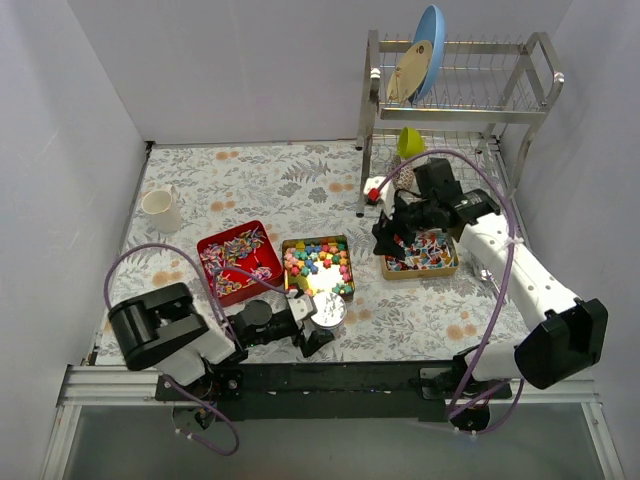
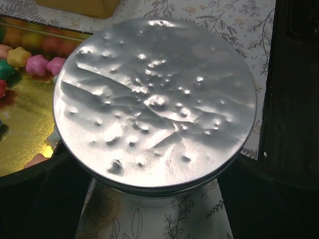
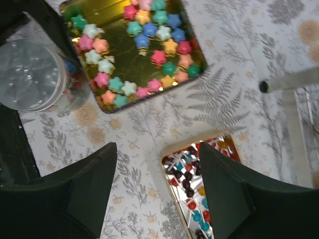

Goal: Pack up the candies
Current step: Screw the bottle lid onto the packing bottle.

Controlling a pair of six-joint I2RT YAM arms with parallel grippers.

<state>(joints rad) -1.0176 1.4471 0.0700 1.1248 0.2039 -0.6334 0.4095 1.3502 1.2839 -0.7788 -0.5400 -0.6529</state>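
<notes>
Your left gripper (image 1: pixel 316 325) stood at its widest, fingers either side of the silver-lidded jar (image 2: pixel 154 99) (a sliver of tablecloth (image 2: pixel 251 30) showed beside the lid's right edge). Your right gripper (image 3: pixel 157 147) hung spread, holding nothing, above the tan tin (image 3: pixel 164 158) of wrapped candies (image 3: pixel 192 199). Star candies (image 3: pixel 144 55) lay in the gold tin (image 3: pixel 104 12), and more wrapped ones filled the red tin (image 1: pixel 203 248).
</notes>
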